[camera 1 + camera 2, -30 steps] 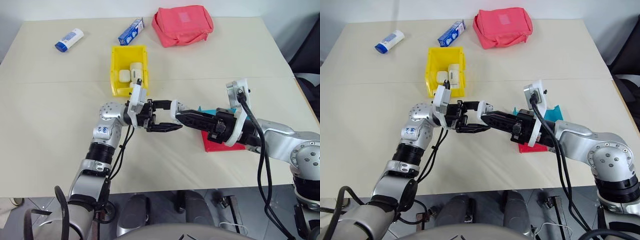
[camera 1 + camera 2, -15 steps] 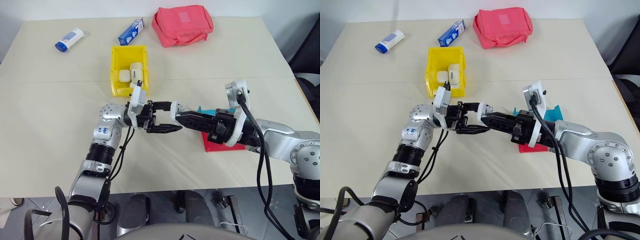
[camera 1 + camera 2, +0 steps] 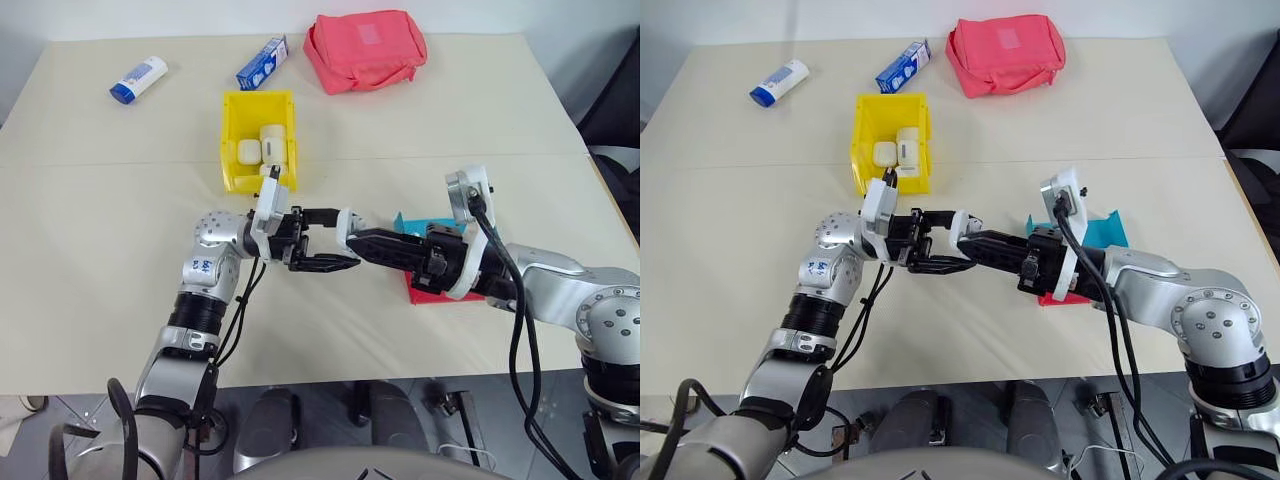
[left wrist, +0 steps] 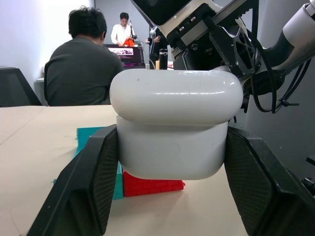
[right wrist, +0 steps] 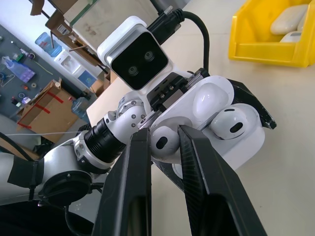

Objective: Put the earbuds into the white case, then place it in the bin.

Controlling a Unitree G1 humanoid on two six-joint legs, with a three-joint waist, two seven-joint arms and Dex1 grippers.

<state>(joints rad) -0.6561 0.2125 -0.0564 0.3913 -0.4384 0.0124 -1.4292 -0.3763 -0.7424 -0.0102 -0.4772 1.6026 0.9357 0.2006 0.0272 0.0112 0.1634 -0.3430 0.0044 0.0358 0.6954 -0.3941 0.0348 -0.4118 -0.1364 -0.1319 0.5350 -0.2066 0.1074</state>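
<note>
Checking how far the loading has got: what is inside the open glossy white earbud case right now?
One white earbud sits in the white case held by the left gripper. The right gripper pinches a second earbud at the other socket; how deep its stem sits is hidden.

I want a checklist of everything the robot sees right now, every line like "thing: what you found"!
Surface: beige table.
Job's things: open white case in left end effector; one earbud seated; second earbud pinched by right end effector; yellow bin already holds white cases.
Clutter: red pouch, white tube, blue box, red tray, teal tray.
Cables: black, along both arms.
Surroundings: people seated and standing beyond.
</note>
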